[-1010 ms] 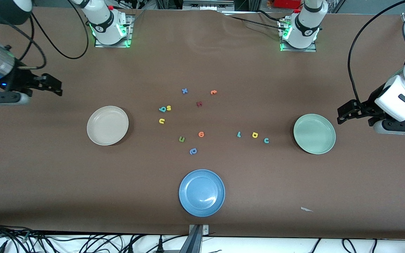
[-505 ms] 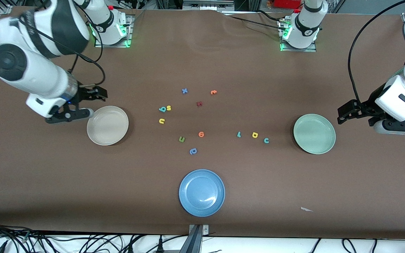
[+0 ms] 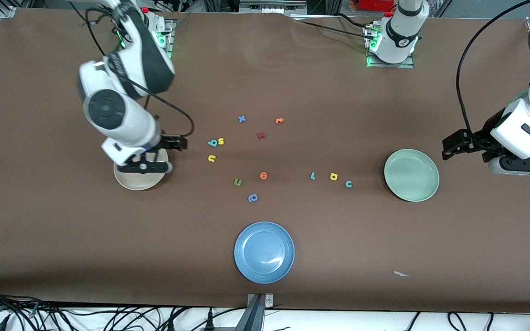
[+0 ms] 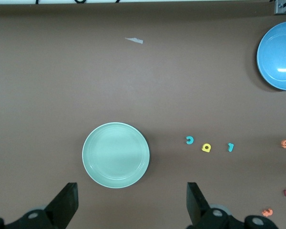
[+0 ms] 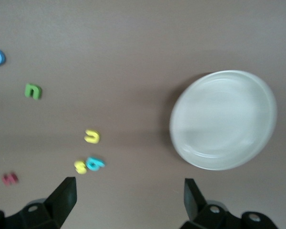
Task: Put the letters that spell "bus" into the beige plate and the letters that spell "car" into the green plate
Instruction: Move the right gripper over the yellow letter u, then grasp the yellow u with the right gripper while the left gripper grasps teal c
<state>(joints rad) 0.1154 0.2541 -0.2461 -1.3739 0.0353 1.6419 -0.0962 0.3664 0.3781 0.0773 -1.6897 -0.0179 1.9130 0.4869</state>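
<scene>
Fingers (image 4: 69, 205) spread wide on both grippers above a brown table (image 3: 62, 230) strewn with foam letters and plates.

**Right arm swings in over the beige plate**

The right end effector (image 3: 178, 141) has travelled from the tabletop's edge at the right arm's end toward the middle. It now hangs, fingers spread wide, above the beige plate (image 3: 137, 182), covering most of it, its tips pointing toward the teal "b" (image 3: 212, 143) and yellow "s" (image 3: 221, 141).

brown table (image 3: 292, 82); black cables (image 3: 108, 317) along its near edge
</scene>
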